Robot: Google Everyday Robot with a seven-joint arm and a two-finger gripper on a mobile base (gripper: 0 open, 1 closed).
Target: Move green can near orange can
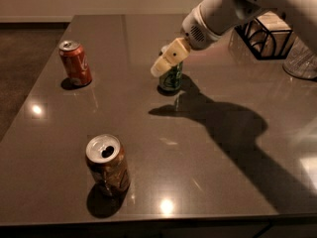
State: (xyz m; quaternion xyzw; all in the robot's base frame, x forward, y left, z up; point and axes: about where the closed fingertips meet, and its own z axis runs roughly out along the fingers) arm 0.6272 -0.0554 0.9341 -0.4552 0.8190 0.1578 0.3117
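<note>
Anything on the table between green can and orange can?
Nothing visible lies between green can and orange can. The red can stands well off that line; the gripper is at the green can's top.
</note>
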